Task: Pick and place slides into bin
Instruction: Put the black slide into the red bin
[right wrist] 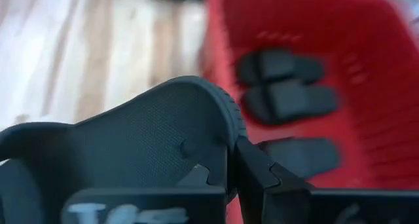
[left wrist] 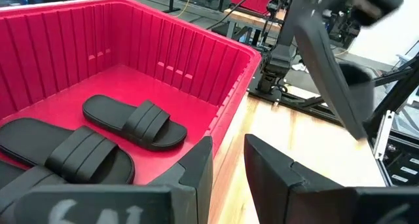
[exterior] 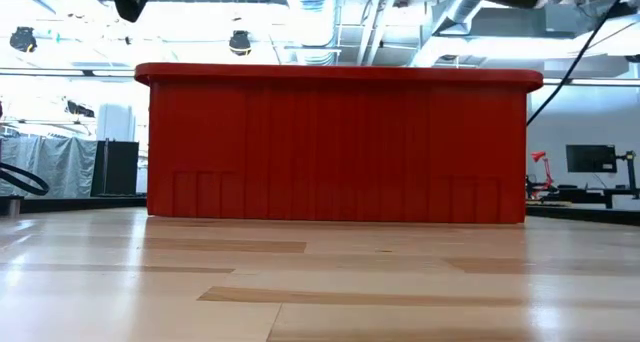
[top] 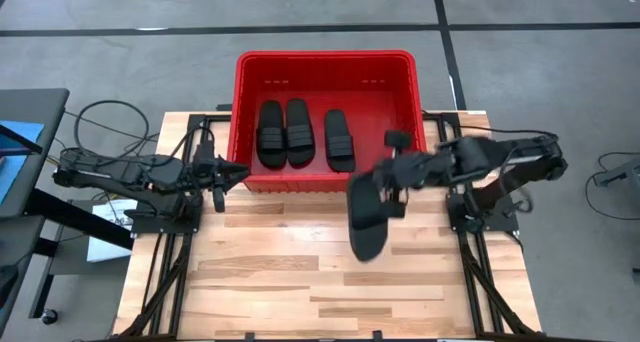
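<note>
Item one: a large rectangular red plastic bin (top: 327, 64) with a rolled rim and finely ribbed walls, standing at the far edge of the pale wooden plank worktop (top: 270, 282). In the low view we see only its long near wall (exterior: 338, 147), resting flat on the boards.

Contents: three matte black rubbery slide sandals, open-toed with wide ribbed straps. We count a touching pair toward the bin's left half (top: 284, 133) and a single one (top: 339, 138) just beside them, near the middle, all lying flat on the bin floor with soles down. The right part of the floor is bare red plastic.

Item two: a fourth matching black slide sandal (top: 367, 215), outside the bin, held above the worktop just in front of the bin's near wall. The right pincer (top: 393, 178) is clamped on its edge; in the right wrist view the fingers (right wrist: 252, 168) pinch the sole's rim.

Item three: the left pincer (top: 226, 178), just outside the bin's near-left corner, fingers (left wrist: 196, 168) parted and holding nothing.
</note>
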Controlling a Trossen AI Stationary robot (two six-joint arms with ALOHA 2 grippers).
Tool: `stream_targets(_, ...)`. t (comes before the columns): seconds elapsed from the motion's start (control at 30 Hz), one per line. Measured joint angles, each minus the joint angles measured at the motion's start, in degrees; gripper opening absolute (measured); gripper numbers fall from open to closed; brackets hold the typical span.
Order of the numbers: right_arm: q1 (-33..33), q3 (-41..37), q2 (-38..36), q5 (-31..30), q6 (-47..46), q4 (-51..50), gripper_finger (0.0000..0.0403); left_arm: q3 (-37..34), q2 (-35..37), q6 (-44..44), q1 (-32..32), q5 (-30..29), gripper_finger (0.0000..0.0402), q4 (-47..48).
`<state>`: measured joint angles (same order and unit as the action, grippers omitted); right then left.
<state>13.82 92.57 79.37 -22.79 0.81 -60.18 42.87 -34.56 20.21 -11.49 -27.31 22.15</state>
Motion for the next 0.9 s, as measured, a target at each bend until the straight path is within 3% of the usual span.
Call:
stream_targets(0.27,-9.82,11.94,-0.02,-3.00,11.65,-2.32,0.0000,0.00,-2.05,0.00,0.00,-0.07,0.0077,0.02)
stream_targets(0.53,-26.96,18.66,-0.02,-2.55,19.99,-2.66,0.0000,0.00,-3.02,0.54,-0.01,-0.04,0.0077,-0.16)
stream_targets(0.73,-41.07,18.85,0.95,6.62,23.44,-1.39,0.0000,0.00,-2.89,-0.52,0.00,-0.02,0.0077,-0.17)
stream_targets(0.9,-50.61,18.85,5.23,14.12,27.63,-0.54,0.0000,0.00,-2.89,-6.86,0.00,0.00,0.0077,-0.16)
